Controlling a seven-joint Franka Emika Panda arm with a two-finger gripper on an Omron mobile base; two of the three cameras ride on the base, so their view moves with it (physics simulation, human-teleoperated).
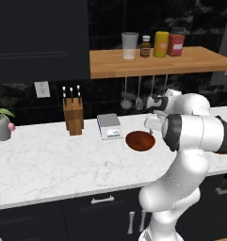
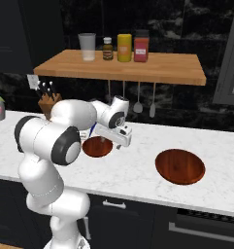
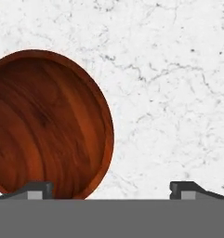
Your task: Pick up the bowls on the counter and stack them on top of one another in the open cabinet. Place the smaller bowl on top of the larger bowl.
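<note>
The smaller bowl (image 1: 140,140) is glossy reddish-brown with darker wood-grain streaks, and the larger bowl (image 2: 180,166) wears the same colour and grain. The table (image 1: 49,162) is white marble-look with faint grey veins, above dark drawer fronts (image 1: 101,209) with pale handles. The shelf (image 2: 157,68) is light honey wood. On it stand a clear pale cup (image 1: 129,45), a brown bottle (image 1: 145,46), a yellow jar (image 1: 161,44) and a red container (image 1: 176,44). The knife block (image 1: 73,116) is tan. The scale (image 1: 109,126) is grey.
</note>
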